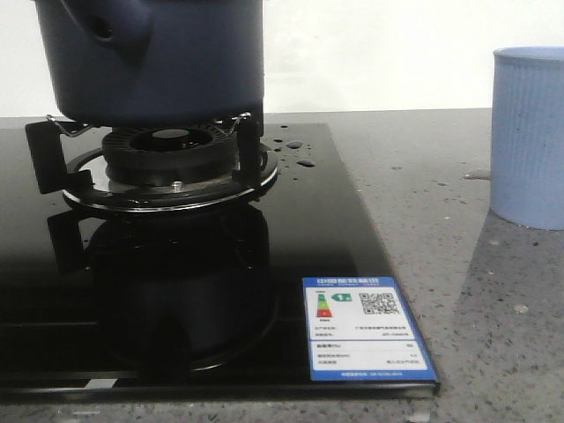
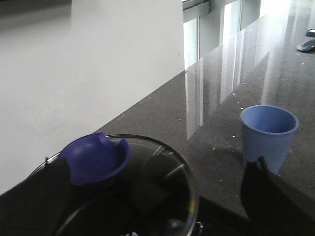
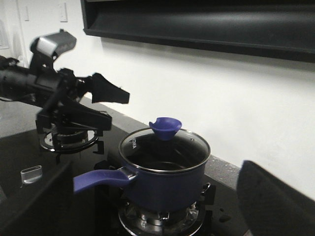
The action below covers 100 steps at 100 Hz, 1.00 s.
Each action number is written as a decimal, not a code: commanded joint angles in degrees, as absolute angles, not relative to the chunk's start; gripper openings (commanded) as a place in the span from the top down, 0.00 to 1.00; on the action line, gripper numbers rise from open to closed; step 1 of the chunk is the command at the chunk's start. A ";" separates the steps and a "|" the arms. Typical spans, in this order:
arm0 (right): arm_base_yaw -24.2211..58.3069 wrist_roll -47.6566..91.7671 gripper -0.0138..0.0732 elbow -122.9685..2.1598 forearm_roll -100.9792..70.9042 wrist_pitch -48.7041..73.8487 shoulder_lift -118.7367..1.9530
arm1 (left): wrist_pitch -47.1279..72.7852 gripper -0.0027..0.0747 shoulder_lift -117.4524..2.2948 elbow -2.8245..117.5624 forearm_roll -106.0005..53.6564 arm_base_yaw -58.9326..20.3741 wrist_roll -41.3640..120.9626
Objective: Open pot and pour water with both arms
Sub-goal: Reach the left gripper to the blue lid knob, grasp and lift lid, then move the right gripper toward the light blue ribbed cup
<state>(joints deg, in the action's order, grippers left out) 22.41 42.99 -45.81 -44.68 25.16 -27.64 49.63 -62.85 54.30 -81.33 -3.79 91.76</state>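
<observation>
While the pot (image 3: pixel 165 179) stands lidded, its lid knob (image 2: pixel 96 160) lies some way ahead of my left fingers (image 2: pixel 54 191), spread wide, empty; right fingers' state I cannot tell

We see open grey speckled countertop (image 1: pixel 423 185) between the dark navy-blue lidded pot (image 1: pixel 150 57) and the right-hand ribbed light blue cup (image 1: pixel 529 137).

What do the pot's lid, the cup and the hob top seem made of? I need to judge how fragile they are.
Lid: clear glass with a metal rim, since the inside shows through; its blue knob looks like plastic or silicone. Cup: matte ribbed light blue, probably plastic. Hob top: glossy black, mirror-like, likely glass.
</observation>
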 commanded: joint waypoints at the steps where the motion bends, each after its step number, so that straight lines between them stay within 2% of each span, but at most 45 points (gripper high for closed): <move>1: 22.47 43.64 0.09 -47.69 -45.42 20.33 -28.86 | 48.03 0.13 -65.12 57.46 -86.69 -4.37 93.45; 19: 22.47 43.64 0.09 -47.69 -45.10 20.19 -28.86 | 51.99 0.13 -73.24 60.45 -94.66 -4.37 99.35; 34: 22.47 43.64 0.09 -47.69 -44.88 20.19 -28.86 | 54.65 0.13 -79.11 63.61 -94.67 -4.37 100.03; 73: 22.47 43.64 0.09 -47.69 -44.88 20.76 -28.86 | 55.55 0.13 -85.13 65.32 -94.65 -6.70 103.55; 85: 22.47 43.64 0.09 -47.69 -44.88 20.76 -28.86 | 54.56 0.21 -85.35 65.32 -94.40 -8.06 104.68; 100: 22.47 43.64 0.09 -47.69 -44.88 20.76 -28.86 | 54.57 0.46 -85.35 65.32 -95.02 -8.06 104.68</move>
<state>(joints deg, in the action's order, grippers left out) 22.41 43.08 -45.81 -44.24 23.91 -28.03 52.98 -86.99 63.47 -91.00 -7.66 104.38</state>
